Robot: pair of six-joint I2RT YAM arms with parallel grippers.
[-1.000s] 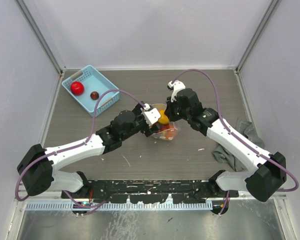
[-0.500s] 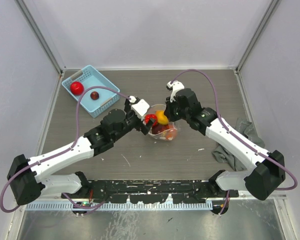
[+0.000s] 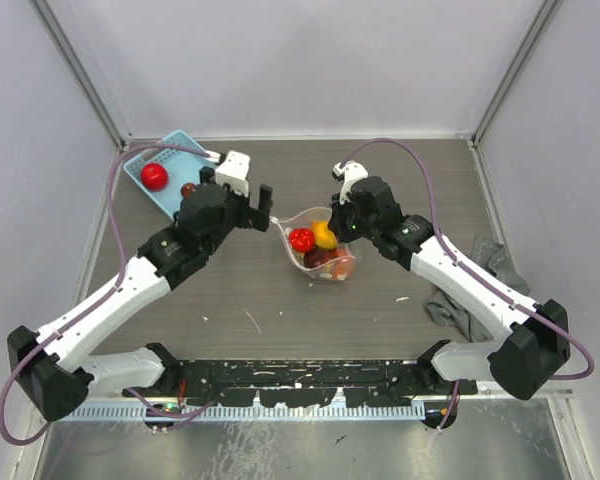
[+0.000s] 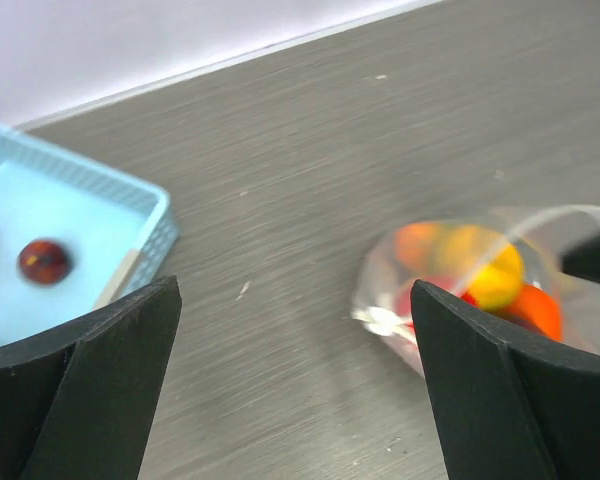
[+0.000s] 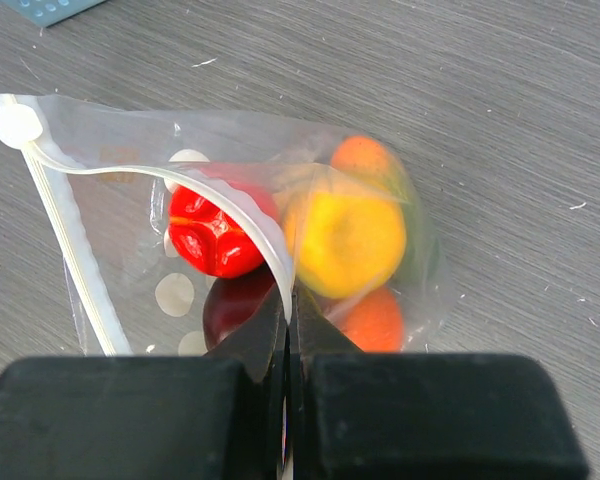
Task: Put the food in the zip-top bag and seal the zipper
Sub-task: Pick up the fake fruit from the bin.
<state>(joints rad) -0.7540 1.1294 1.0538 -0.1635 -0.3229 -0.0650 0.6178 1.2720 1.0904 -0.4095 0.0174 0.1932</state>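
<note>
We record: left claw (image 4: 295, 300) wide, holding nothing, zip-top bag (image 4: 380, 290) ahead to its right; right claw (image 5: 288, 300) pinched on the bag's zipper (image 5: 68, 235); red, yellow, orange fruits (image 5: 345, 235) bagged just beyond its tips.

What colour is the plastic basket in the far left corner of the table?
Light blue; the basket shows best in the top external view.

Bare desk (image 3: 250, 290) runs between the blue basket (image 3: 165, 155) at the far left and the zip-top bag (image 5: 110, 210) in the middle. The left gripper (image 4: 292, 300) hangs over that gap, jaws wide. The right gripper (image 5: 288, 310) pinches the bag's mouth edge, blocking its right side. A grey cloth (image 3: 460, 300) lies at the near right.
</note>
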